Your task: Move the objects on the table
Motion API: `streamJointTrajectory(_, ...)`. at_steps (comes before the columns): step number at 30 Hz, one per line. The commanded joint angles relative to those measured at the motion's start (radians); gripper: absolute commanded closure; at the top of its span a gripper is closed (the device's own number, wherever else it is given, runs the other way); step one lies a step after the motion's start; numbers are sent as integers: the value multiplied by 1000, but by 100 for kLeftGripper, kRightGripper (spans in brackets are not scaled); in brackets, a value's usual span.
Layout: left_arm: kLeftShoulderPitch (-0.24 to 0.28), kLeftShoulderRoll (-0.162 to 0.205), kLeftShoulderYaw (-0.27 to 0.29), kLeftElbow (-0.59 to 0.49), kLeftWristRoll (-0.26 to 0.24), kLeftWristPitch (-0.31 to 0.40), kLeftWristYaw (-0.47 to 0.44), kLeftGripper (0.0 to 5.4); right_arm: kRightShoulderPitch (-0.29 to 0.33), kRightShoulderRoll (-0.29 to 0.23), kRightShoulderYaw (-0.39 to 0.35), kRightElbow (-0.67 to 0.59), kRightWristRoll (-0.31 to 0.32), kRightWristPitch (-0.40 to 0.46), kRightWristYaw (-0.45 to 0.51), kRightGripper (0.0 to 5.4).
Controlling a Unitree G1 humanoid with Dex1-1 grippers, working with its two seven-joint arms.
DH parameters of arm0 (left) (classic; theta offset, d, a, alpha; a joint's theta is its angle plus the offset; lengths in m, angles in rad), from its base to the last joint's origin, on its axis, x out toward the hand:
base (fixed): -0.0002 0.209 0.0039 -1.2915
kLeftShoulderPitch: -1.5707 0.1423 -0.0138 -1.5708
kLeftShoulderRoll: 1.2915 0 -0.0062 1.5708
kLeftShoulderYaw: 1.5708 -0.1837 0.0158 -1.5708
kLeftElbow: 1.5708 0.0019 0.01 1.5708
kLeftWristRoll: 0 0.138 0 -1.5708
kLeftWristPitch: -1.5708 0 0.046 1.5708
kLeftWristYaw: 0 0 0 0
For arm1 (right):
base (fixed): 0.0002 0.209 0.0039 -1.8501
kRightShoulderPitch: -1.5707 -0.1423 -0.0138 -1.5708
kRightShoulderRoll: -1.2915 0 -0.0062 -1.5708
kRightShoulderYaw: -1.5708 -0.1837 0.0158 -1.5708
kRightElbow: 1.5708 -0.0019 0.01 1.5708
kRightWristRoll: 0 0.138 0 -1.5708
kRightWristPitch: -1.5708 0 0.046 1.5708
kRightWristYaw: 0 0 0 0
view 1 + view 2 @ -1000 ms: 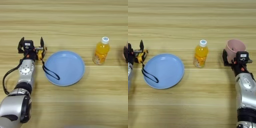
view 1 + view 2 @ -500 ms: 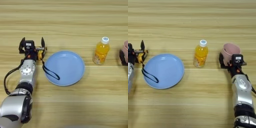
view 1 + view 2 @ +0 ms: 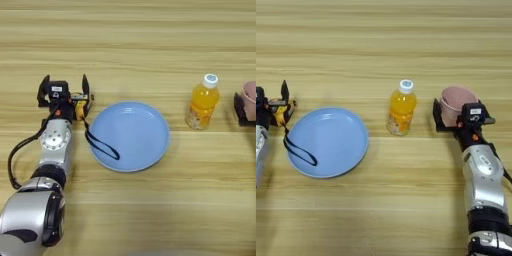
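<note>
Left eye view first: toward the worktop's left edge our left end effector (image 3: 64,95) stands with its two black fingers spread, and the tape measure (image 3: 78,107) sits at the right-hand finger, between the fingers or just beside that one; we cannot tell which. Its black strap (image 3: 100,145) trails from there toward the near edge and lies over the left rim of the plate (image 3: 145,120). The plate rests flat, left of the worktop's middle, just beside the tape measure.

Further right the bottle (image 3: 401,109) stands upright, white cap on, apart from the plate and from the cup.

Toward the right edge the cup (image 3: 457,101) stands upright. Our right end effector (image 3: 455,118) has its fingers spread around the cup's near side; whether they touch its wall we cannot tell.

The relation that matters, as we judge it: each outer thing lies right at an end effector's fingers, so the left arm is nearer the tape measure and the right arm nearer the cup. The bottle sits closer to the right arm.
</note>
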Motion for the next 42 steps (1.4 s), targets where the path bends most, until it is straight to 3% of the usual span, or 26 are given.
streamJointTrajectory(1,-7,4,-5,4,13,14,3,0,8,-8,7,-58,10,11,4,3)
streamJointTrajectory(9,-7,3,-5,4,13,13,3,0,23,-10,10,-149,19,36,5,3)
streamJointTrajectory(17,-8,3,-5,4,13,14,5,0,29,-11,13,-160,19,44,4,3)
streamJointTrajectory(28,-9,4,-5,6,14,13,5,0,95,17,50,-376,46,68,13,3)
streamJointTrajectory(33,-10,5,-6,7,14,14,5,0,93,34,17,-457,107,56,-6,3)
streamJointTrajectory(42,-11,4,-6,9,14,13,5,0,117,76,141,-525,111,93,47,3)
